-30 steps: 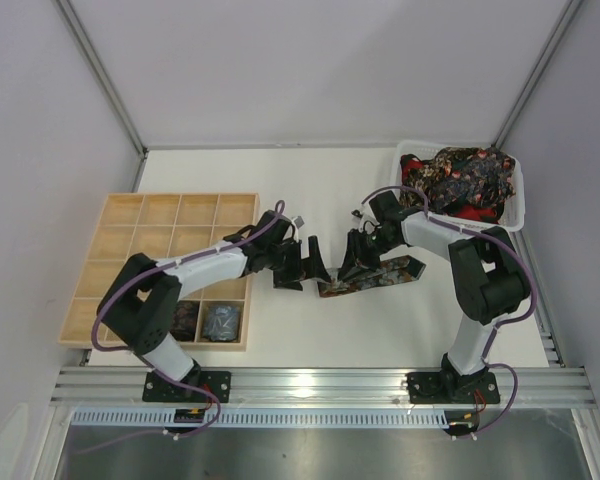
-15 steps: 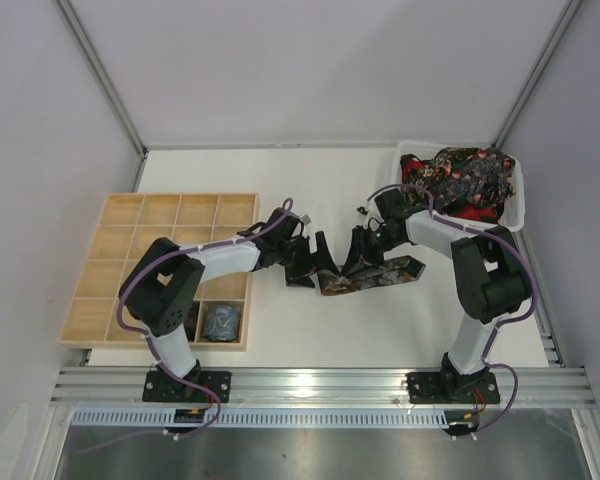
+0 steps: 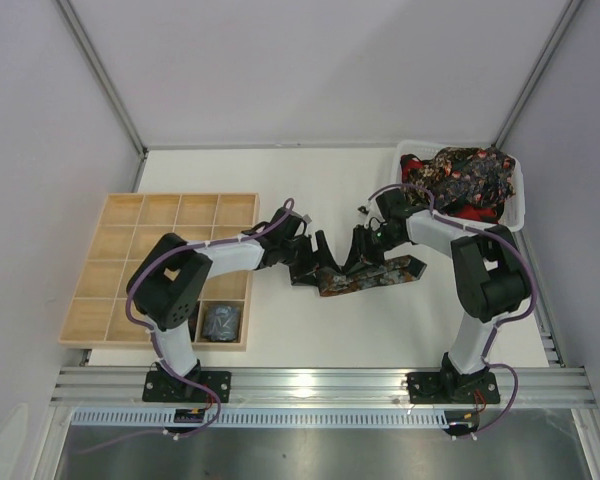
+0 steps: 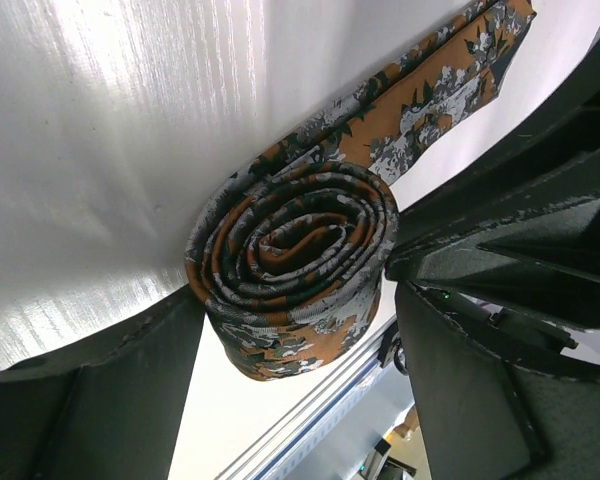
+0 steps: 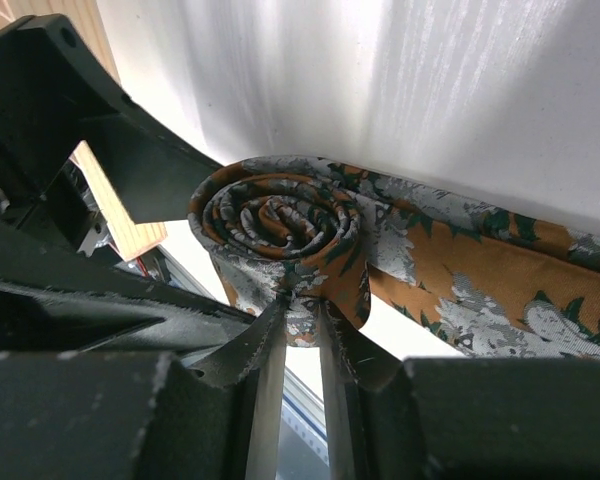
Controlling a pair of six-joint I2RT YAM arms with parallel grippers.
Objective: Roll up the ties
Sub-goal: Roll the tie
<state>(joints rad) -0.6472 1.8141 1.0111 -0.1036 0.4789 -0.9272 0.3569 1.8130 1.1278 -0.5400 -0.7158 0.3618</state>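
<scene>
White table (image 3: pixel 310 180) seen from above; wooden tray (image 3: pixel 140 215) at left, white basket (image 3: pixel 515 205) at far right; mid-table between them lies a half-rolled tie (image 3: pixel 380 274); left gripper (image 4: pixel 290 300), jaws wide, touches its coil (image 4: pixel 295 250) on both sides; right gripper (image 5: pixel 300 310), nearly closed, rests against the coil's side.

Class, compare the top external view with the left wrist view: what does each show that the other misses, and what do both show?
Only the top external view: the wooden grid tray holding rolled ties, and the white basket of unrolled ties. Only the left wrist view: the spiral layers of the tie and its orange, grey-leaf print, with the left gripper straddling it. Both: that tie, part rolled, its tail flat on the table.
</scene>
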